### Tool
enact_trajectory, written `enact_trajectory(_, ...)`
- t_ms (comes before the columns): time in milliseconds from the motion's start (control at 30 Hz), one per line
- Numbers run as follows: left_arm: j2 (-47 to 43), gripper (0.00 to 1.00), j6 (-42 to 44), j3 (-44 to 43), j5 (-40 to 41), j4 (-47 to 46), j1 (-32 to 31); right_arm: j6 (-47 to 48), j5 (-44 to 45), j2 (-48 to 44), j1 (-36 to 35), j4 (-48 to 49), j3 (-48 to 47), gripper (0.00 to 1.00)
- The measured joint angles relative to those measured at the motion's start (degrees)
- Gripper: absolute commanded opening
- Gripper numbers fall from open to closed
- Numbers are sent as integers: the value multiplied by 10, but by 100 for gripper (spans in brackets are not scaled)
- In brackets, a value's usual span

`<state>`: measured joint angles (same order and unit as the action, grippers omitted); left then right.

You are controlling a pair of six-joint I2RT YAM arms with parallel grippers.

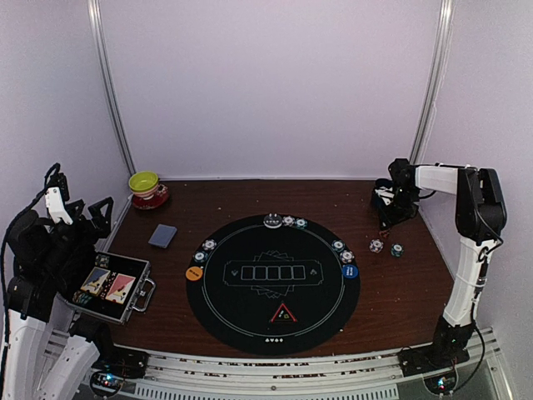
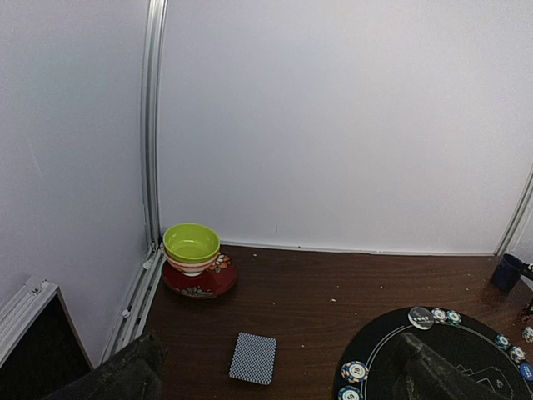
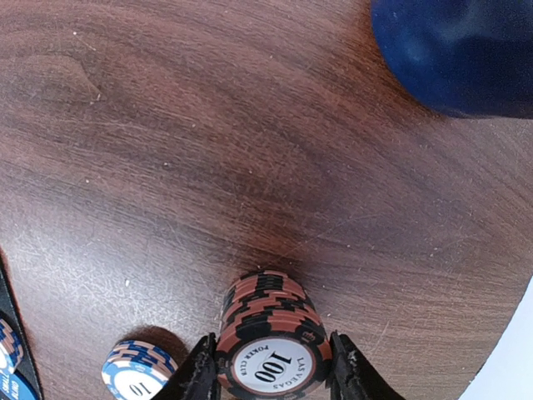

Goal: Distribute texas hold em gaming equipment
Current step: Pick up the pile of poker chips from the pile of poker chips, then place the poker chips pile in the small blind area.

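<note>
My right gripper is shut on a stack of red "100" chips standing on the wooden table at the back right. Beside the stack is a blue-white "10" chip stack. More chips lie along the black round mat's rim, and two lie off it. An orange button, a blue button and a red triangle marker sit on the mat. The card deck lies left of the mat. My left gripper hangs open at the far left, holding nothing.
A yellow-green bowl on a red saucer stands at the back left. A dark blue mug is just beyond the red chips. An open metal case with card packs sits at the front left. White walls close in on three sides.
</note>
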<state>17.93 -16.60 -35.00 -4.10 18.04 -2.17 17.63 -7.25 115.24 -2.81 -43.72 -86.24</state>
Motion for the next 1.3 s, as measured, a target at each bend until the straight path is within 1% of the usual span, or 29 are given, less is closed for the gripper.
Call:
enact_trajectory(200,0,98,0,0,0,0,0,0,0,0,0,1,0,35)
enact_trajectory(433,0,98,0,0,0,0,0,0,0,-7,0,3,1,34)
enact_trajectory(767,0,98,0,0,0,0,0,0,-12,-62,-14,9,2,33)
enact_trajectory(900,0,98,0,0,2,0,0,1,-19,-68,-42,11,0,33)
enact_trajectory(1000,0,98,0,0,2,0,0,1,-25,-66,-77,9,-12,33)
enact_trajectory(1200,0,98,0,0,2,0,0,-1,-30,-36,-147,5,-88,33)
enact_trajectory(1300,0,98,0,0,2,0,0,-2,-28,-15,-176,7,-111,33)
